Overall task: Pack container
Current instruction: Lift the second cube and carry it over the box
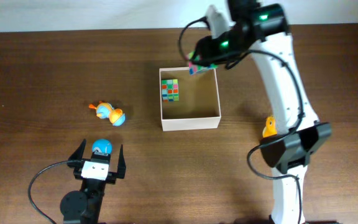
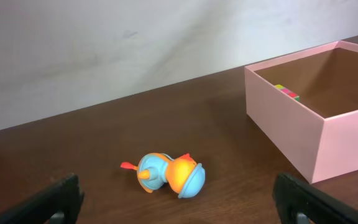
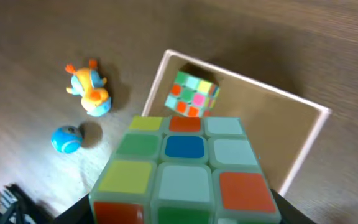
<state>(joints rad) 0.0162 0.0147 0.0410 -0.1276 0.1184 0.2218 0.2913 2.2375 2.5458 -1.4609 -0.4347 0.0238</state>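
Note:
The container is a square shallow box with cream walls and a tan floor, at the table's middle; it also shows in the left wrist view and the right wrist view. A colourful puzzle cube lies inside at its far left corner. My right gripper is shut on a second puzzle cube, held above the container's far right corner. My left gripper is open and empty near the front edge, left of the container. An orange-and-blue duck toy lies beyond it.
A small blue ball sits between the left gripper's fingers in the overhead view, also visible in the right wrist view. A small yellow-orange toy lies right of the container beside the right arm. A pale wall borders the table's far edge.

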